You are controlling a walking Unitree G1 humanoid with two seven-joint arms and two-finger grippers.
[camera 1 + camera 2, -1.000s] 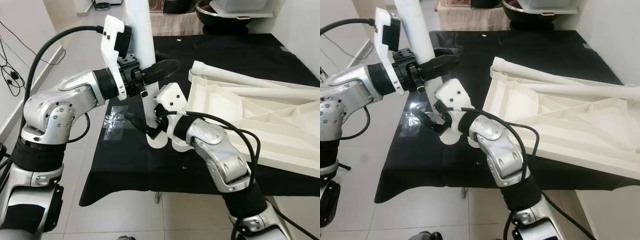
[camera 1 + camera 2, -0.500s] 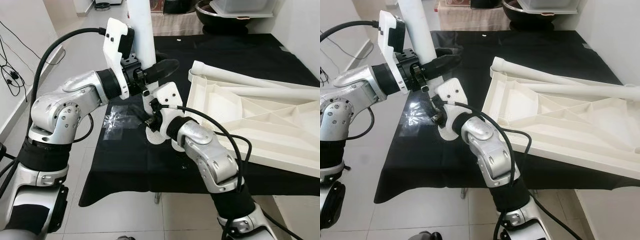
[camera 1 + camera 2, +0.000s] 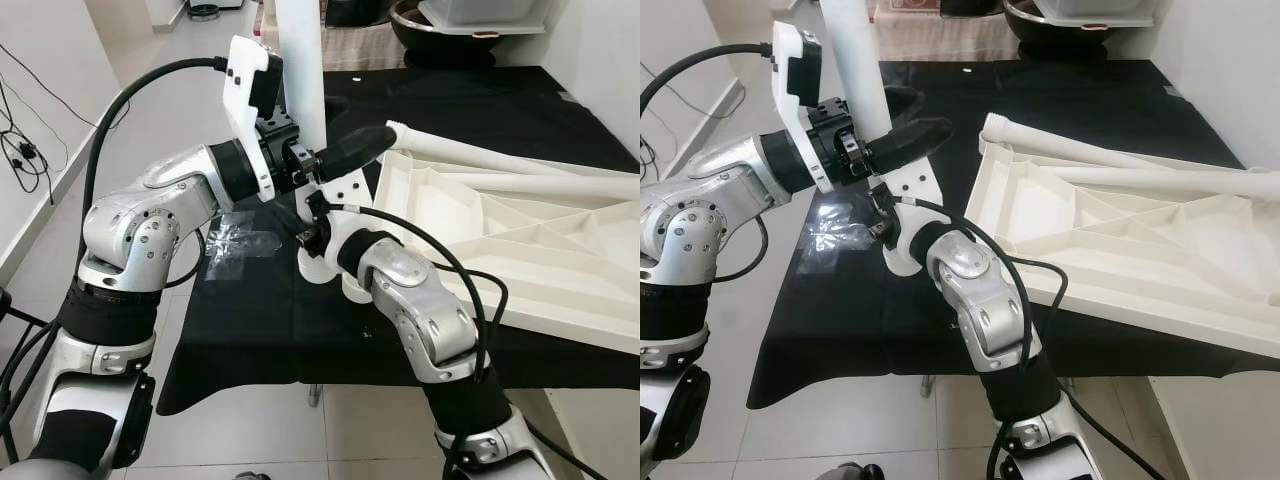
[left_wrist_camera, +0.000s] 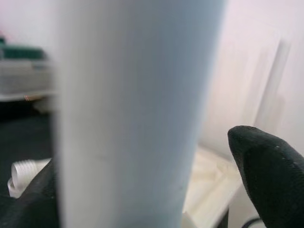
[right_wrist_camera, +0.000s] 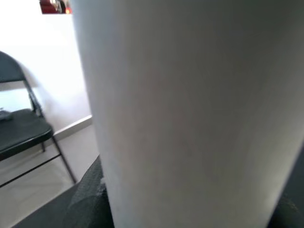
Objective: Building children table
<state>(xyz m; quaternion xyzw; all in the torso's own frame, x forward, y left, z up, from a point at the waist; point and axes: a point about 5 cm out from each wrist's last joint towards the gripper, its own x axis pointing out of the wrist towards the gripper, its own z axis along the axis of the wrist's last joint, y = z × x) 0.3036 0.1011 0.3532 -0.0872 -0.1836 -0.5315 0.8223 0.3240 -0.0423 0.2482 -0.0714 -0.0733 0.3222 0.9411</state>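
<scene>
A white table leg (image 3: 300, 70) stands nearly upright over the black-clothed table (image 3: 250, 320), its flanged foot (image 3: 320, 268) low by the cloth. My left gripper (image 3: 345, 145) is open around the leg about halfway up; one black finger (image 4: 266, 161) lies beside the tube (image 4: 128, 118). My right gripper (image 3: 308, 232) is shut on the same leg just above the foot, and the tube (image 5: 190, 118) sits close between its fingers. The upturned white tabletop (image 3: 520, 250) lies to the right with another leg (image 3: 500, 160) resting across it.
Crossed strips of clear tape lie on the cloth left of the leg. A dark bowl and a white tub (image 3: 470, 20) stand at the back. Cables (image 3: 20, 140) run along the left wall. A black folding chair (image 5: 19, 128) stands on the tiled floor.
Both arms have carried the leg a little to the right, closer to the tabletop's corner, and it now stands straighter. The left arm has moved only a little with it.
</scene>
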